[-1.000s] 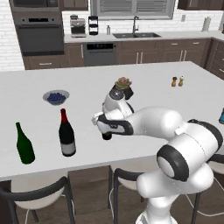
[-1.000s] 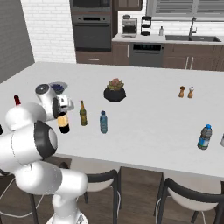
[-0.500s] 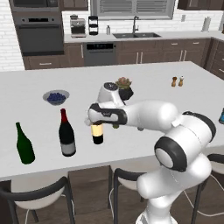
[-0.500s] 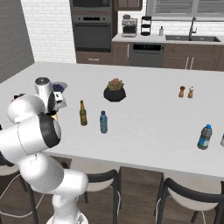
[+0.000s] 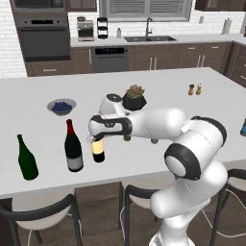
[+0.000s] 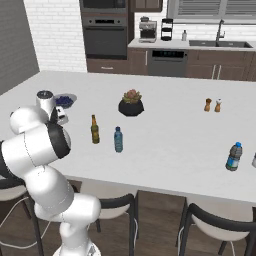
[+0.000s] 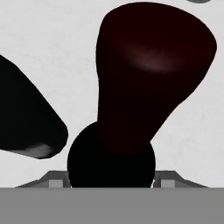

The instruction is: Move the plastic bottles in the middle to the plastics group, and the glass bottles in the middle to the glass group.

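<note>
- Black wine bottle point(image 5: 98, 150) with tan-yellow label: long axis vertical, neck up into the gripper point(image 5: 99, 135). Its base is at the counter point(image 5: 38, 91) surface; I cannot tell whether it touches.
- It stands just right of the red-topped bottle point(image 5: 73, 148) with grey label; the plain green bottle point(image 5: 27, 158) is farther left along the front edge.
- Jaws: partly open span, closed on the black bottle's upper part — the hand view shows its dark round shoulder point(image 7: 111, 162) seated between the fingers.
- Hand view also gives, looking down, the held bottle's dark red-brown neck and a second dark shape point(image 7: 26, 118) at the left, over white counter.
- Right base view adds what the left one lacks: slim olive-brown bottle point(image 6: 94, 130) and small translucent blue bottle point(image 6: 118, 139), both upright, close together mid-counter; a blue bottle point(image 6: 233, 156) well apart at the right.
- Left base view shows the bowl of blueberries point(image 5: 61, 106) and potted plant point(image 5: 134, 98) behind the arm.
</note>
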Robot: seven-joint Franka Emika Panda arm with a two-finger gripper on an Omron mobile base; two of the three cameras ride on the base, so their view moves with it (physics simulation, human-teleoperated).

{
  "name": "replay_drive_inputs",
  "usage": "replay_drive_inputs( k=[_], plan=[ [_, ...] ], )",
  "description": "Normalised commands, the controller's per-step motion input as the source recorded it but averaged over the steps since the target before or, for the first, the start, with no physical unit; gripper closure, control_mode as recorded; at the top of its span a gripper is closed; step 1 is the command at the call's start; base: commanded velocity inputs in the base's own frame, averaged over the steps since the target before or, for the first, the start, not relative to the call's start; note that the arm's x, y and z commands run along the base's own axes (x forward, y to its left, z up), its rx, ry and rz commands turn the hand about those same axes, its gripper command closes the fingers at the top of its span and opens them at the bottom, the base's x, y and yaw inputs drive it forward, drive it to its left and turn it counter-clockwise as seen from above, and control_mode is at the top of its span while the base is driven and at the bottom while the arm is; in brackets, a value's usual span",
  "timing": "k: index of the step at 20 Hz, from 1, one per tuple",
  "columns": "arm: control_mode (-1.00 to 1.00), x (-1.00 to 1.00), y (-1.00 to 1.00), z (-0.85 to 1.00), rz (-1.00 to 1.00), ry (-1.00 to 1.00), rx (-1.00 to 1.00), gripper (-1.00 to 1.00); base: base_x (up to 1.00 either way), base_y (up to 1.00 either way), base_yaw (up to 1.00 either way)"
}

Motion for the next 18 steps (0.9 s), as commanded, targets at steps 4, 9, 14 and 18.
replay_drive_inputs(
  k=[4,9,14,18],
  plan=[
    [-1.0,0.0,0.17,-0.09,0.12,0.0,0.0,1.0,0.0,0.0,0.0],
    [-1.0,0.0,0.02,0.0,0.09,0.0,0.01,1.0,0.0,0.0,0.0],
    [-1.0,0.0,0.0,0.0,0.06,0.0,0.06,1.0,0.0,0.0,0.0],
    [-1.0,0.0,0.05,0.0,0.06,0.0,0.03,1.0,0.0,0.0,0.0]
  ],
)
